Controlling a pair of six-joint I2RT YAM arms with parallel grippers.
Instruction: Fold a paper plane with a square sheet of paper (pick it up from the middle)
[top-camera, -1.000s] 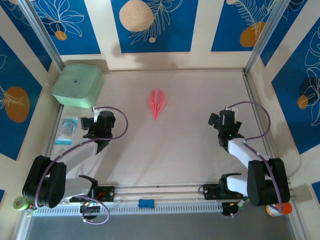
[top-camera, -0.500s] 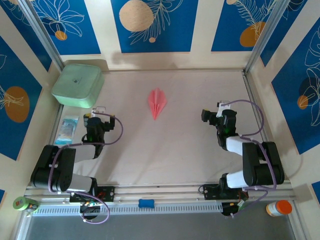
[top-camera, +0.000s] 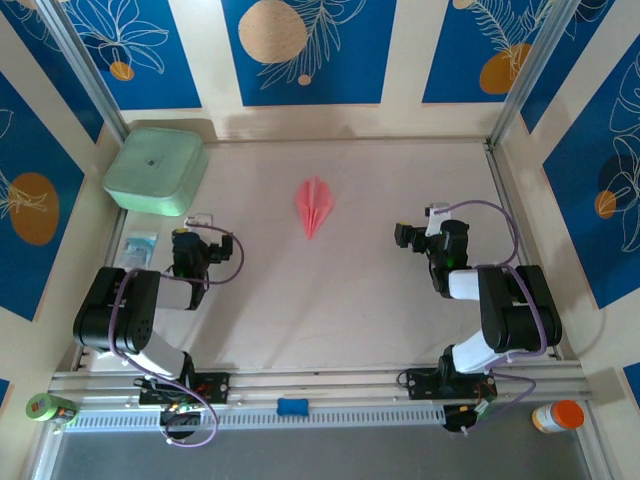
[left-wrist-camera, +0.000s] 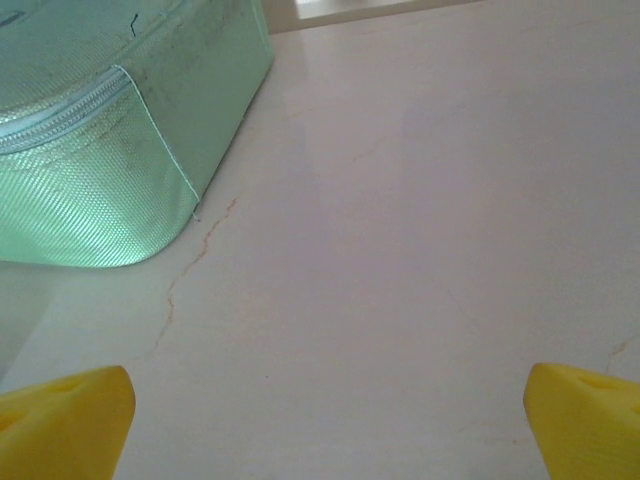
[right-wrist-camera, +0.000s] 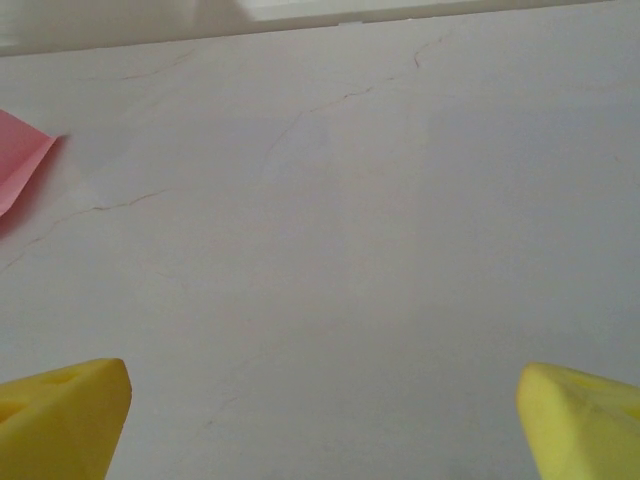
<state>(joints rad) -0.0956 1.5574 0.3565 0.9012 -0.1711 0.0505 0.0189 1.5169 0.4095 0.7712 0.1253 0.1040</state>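
The paper plane (top-camera: 314, 205), a narrow pink-red dart with a centre ridge, lies flat in the middle of the table, its tip towards the near edge. One pink corner of the plane (right-wrist-camera: 22, 168) shows at the left edge of the right wrist view. My left gripper (top-camera: 191, 240) sits low at the left, well apart from the plane, its yellow fingertips (left-wrist-camera: 70, 420) wide apart over bare table. At the right my right gripper (top-camera: 415, 236) also stands open, its yellow fingertips (right-wrist-camera: 580, 420) spread with nothing between them.
A mint-green square box (top-camera: 156, 169) stands at the back left, close ahead of the left gripper; the box (left-wrist-camera: 100, 130) shows in the left wrist view. A clear printed packet (top-camera: 136, 246) lies beside the left arm. Metal frame posts (top-camera: 520, 100) flank the table.
Both arms have folded back towards their bases, and the left gripper has lowered. The paper plane has not moved.
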